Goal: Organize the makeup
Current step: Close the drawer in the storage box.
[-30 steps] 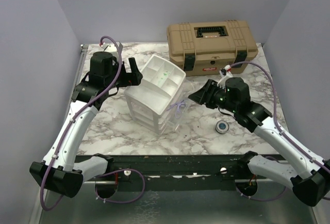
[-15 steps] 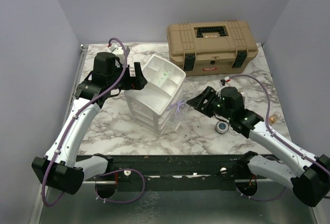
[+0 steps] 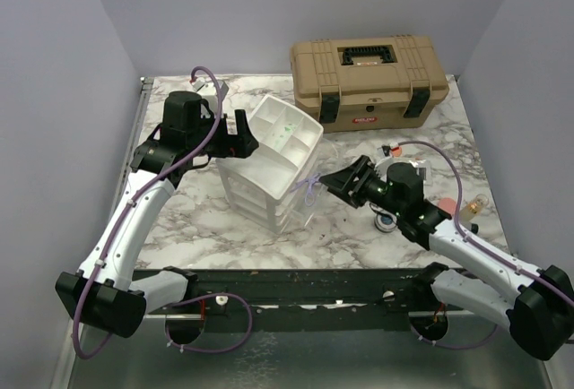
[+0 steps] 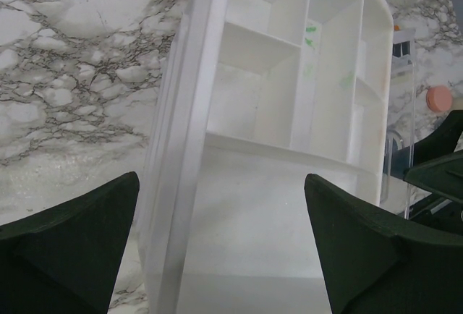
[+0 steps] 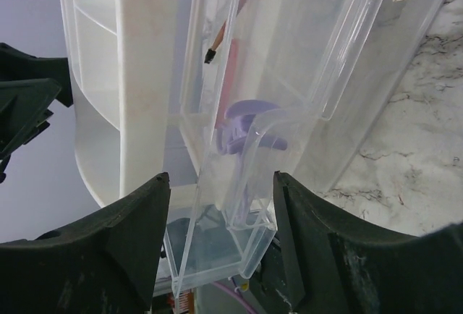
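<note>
Partly hidden compact [image 3: 387, 220], pencil [image 5: 230, 17] cropped in clear drawer [image 5: 362, 24].

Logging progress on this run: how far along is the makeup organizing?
Done: a thin pencil lies inside a pulled-out clear drawer. In hand: the left gripper, open, flanks the white drawer unit at its top, while the right gripper, open, straddles a drawer front with a purple item behind it. Left: the blue-centred compact and a pink disc lie on the table, not yet put away.
</note>
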`<state>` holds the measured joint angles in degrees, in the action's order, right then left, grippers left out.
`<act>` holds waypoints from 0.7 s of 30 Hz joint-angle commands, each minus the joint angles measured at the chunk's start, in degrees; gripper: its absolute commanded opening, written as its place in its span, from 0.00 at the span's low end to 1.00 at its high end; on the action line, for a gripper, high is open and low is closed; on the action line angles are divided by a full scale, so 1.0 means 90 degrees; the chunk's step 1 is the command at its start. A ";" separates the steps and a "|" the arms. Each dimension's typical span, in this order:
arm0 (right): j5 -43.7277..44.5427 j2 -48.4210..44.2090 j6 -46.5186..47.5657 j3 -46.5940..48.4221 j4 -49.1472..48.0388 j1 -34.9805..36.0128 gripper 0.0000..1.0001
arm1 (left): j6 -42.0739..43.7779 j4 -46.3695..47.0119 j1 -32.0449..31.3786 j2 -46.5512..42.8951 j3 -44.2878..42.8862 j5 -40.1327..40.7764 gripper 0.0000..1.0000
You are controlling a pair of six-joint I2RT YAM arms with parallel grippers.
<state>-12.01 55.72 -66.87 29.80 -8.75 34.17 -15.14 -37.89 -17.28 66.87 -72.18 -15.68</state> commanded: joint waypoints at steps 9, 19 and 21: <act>-0.0638 0.0134 -0.0122 0.0092 -0.1403 0.0031 0.69 | 0.0056 -0.0052 -0.0019 0.0056 -0.0031 -0.0417 0.96; -0.1405 0.1020 -0.0962 -0.0075 -0.2704 0.0030 0.74 | 0.0024 -0.0038 -0.0019 0.0060 0.0007 -0.0711 0.95; -0.1401 0.1054 -0.1124 -0.0243 -0.3078 0.0024 0.75 | 0.0027 -0.0038 -0.0020 0.0028 0.0045 -0.0714 0.95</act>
<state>-21.17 64.40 -72.66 28.91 -25.76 34.17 -14.94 -37.85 -17.26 67.40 -72.18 -18.79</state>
